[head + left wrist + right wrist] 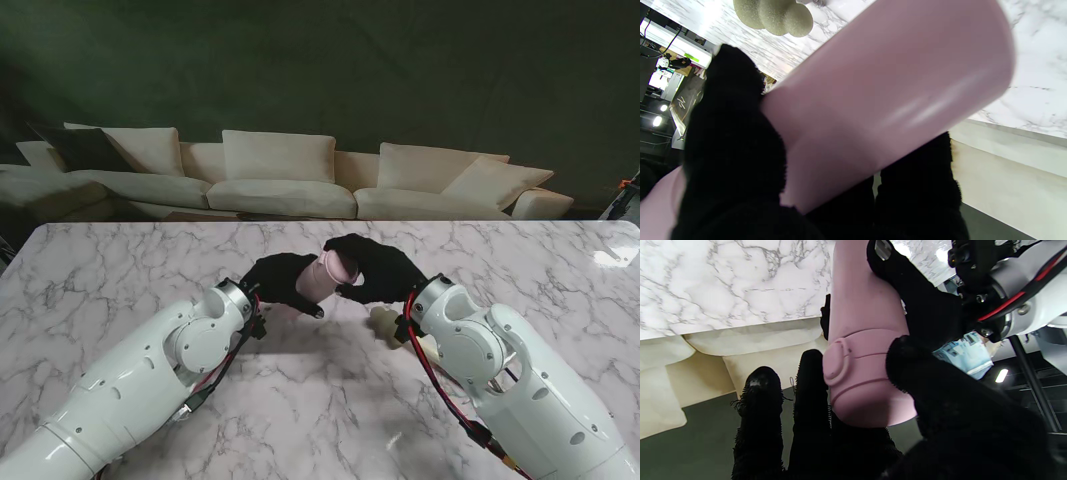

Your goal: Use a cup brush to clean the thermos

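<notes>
Thermos (330,276) held off surface (120,270), tilted, mid-table. Left robot hand (280,281) clamped on body; right robot hand (377,268) clamped round lid end. Cup brush (383,320) lies on surface nr right wrist. You likely uncapping: keep left grip firm, twist lid w/ right, don't let body slip

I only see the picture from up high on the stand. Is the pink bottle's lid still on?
Observer: Yes. The right wrist view shows the lid on the thermos, with a round button on its side.
Operator: Who holds that end?
Observer: The right hand wraps the lid end; the left hand grips the body.
Operator: What's that pale thing by the right arm?
Observer: The left wrist view shows a cup brush with a bumpy, rounded sponge head, lying on the table.
</notes>
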Tool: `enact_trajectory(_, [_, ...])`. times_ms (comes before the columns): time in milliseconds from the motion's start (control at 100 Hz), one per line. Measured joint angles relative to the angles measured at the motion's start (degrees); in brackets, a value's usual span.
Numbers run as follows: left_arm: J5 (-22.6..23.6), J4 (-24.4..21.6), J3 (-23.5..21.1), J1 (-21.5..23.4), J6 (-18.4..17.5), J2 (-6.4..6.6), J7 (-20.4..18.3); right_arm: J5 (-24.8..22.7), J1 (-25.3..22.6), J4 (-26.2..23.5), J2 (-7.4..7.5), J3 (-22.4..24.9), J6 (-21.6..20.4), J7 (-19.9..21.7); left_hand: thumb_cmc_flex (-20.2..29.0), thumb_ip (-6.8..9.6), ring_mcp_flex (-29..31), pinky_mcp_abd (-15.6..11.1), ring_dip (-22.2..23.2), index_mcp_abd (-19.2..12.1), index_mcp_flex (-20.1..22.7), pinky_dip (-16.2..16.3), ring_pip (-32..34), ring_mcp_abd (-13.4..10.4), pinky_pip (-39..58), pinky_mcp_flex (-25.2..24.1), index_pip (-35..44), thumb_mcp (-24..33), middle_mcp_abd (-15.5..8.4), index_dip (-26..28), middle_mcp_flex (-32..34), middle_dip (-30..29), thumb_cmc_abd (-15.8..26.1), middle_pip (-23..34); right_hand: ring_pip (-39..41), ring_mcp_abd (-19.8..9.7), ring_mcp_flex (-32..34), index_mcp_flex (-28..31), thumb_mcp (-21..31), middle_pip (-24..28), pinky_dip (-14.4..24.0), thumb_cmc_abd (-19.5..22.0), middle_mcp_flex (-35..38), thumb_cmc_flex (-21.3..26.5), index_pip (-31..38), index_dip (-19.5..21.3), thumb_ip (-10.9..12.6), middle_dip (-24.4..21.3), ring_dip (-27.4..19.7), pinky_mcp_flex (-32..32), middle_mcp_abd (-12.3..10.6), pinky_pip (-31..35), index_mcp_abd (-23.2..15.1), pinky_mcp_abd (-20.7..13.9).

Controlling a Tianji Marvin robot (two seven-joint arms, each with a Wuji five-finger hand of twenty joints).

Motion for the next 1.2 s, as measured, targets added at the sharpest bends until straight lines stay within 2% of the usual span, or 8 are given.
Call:
enact_trajectory(260, [-0.06, -0.12, -0.10, -0.05, 0.43, 0.04, -0.31, 3.82, 1.36, 3.81, -0.31, -0.77, -4.81, -2.69, 0.00, 0.00, 0.00, 0.00, 0.00, 0.00, 0.00, 0.00, 0.00, 0.00, 0.54, 0.02, 0.00, 0.00, 0.00, 0.00, 0.00, -0.03, 0.00, -0.01, -15.84, 0.22, -2.14, 2.08, 7.56, -5.89, -3.23, -5.30, 1.73, 4.71, -1.55, 2.39, -0.87, -1.48, -9.98, -6.43, -6.07, -13.82, -6.69, 0.18])
enact_trajectory(350, [-0.08, -0.26, -0.18, -0.04, 0.48, 0.11, -0.42, 11.65, 1.71, 5.12, -0.45, -0.80, -5.35, -0.96, 0.00, 0.00, 0.00, -0.01, -0.06, 0.00, 0.00, 0.00, -0.09, -0.02, 0.61, 0.10, 0.00, 0.00, 0.00, 0.00, -0.01, -0.06, 0.00, -0.24, -22.83, -1.08, -7.52, 3.45, 10.43, -9.09, -8.21, -6.44, 1.38, 7.72, -1.55, 2.89, -0.63, -2.14, -14.63, -12.88, -9.77, -21.42, -15.75, 1.26])
enact_trajectory(400, [-0.07, -0.30, -0.16, 0.00, 0.49, 0.14, -0.65, 13.25, 1.90, 5.17, -0.45, -0.48, -5.50, 1.66, 0.00, 0.00, -0.01, 0.03, -0.50, 0.00, 0.03, 0.00, -0.23, 0.11, 0.61, 0.10, 0.00, 0.00, 0.17, 0.00, -0.01, -0.07, -0.01, -0.55, -25.61, -1.18, -10.66, 9.02, 10.48, -10.21, -10.15, -5.93, -0.19, 7.73, 0.37, 4.09, -0.57, -2.13, -15.87, -15.91, -11.26, -24.84, -27.16, 1.65])
enact_trajectory(450, [-0.03, -0.29, -0.07, 0.10, 0.55, 0.18, -0.86, 11.83, 2.18, 5.17, -0.41, -0.34, -6.31, 2.88, 0.00, 0.00, -0.01, 0.06, -0.50, 0.00, 0.03, 0.03, -0.23, 0.21, 0.62, 0.10, -0.04, -0.01, 0.44, -0.07, -0.02, -0.08, -0.01, -0.55, -27.66, -1.21, -12.61, 11.18, 10.38, -11.27, -11.32, -5.58, -0.60, 6.77, 3.22, 3.54, -0.40, -3.39, -16.99, -17.46, -13.66, -27.13, -29.41, 1.98])
enact_trajectory(580, [-0.03, -0.24, 0.08, 0.10, 0.66, 0.16, -0.91, 7.63, 2.57, 5.43, -0.29, -0.65, -8.18, 2.11, 0.00, 0.00, 0.03, 0.06, -0.50, 0.01, 0.03, 0.06, -0.23, 0.21, 1.24, 0.19, -0.26, -0.01, 0.45, -0.08, -0.02, -0.09, 0.01, -0.55, -29.83, -1.22, -14.08, 11.29, 7.70, -13.30, -12.22, -0.77, -1.48, 0.63, 6.10, -1.59, 1.76, -4.79, -17.87, -19.34, -13.74, -30.44, -35.59, 2.38])
enact_trajectory(830, [-0.24, -0.24, 0.36, -0.28, 0.67, 0.06, -0.87, 8.01, 2.53, 6.44, -0.39, -0.85, -9.75, 0.38, 0.00, 0.00, 0.06, 0.06, 0.13, 0.03, 0.03, 0.19, 0.18, 0.21, 2.08, 0.24, -0.37, -0.01, 0.45, -0.11, -0.02, -0.09, 0.03, -0.52, -33.43, -1.63, -17.58, 10.10, -0.42, -15.91, -14.23, -1.08, -3.11, -15.06, 7.88, -7.67, 1.76, -6.19, -20.40, -22.73, -14.35, -35.87, -36.46, 2.49])
enact_trajectory(1080, [-0.34, -0.21, 0.45, -0.56, 0.65, -0.11, -0.81, 7.96, 2.31, 7.78, -1.25, -0.93, -12.94, -4.98, 0.00, 0.00, 0.17, 0.06, 0.47, 0.03, 0.03, 0.84, 1.20, 0.22, 3.44, 0.31, -0.78, -0.01, 0.46, -0.12, -0.02, -0.09, 0.06, 0.21, -34.01, -1.63, -17.69, 4.49, -7.97, -18.06, -14.86, -1.33, -4.59, -19.26, 6.38, -10.90, 1.71, -7.43, -20.58, -23.31, -14.99, -37.64, -36.46, 2.45])
enact_trajectory(1200, [-0.31, -0.15, 0.51, -0.58, 0.64, -0.14, -0.70, 4.66, 2.11, 7.80, -1.77, -0.64, -13.04, -8.06, 0.00, 0.00, 0.19, 0.06, 0.91, 0.04, 0.03, 0.87, 1.24, 0.22, 3.49, 0.36, -0.80, -0.01, 0.46, -0.13, -0.02, -0.09, 0.06, 0.26, -34.37, -1.45, -18.42, -0.55, -11.41, -18.59, -14.86, -0.75, -6.85, -20.65, 4.46, -12.37, 1.71, -7.56, -20.58, -23.31, -11.82, -37.72, -36.39, 2.44])
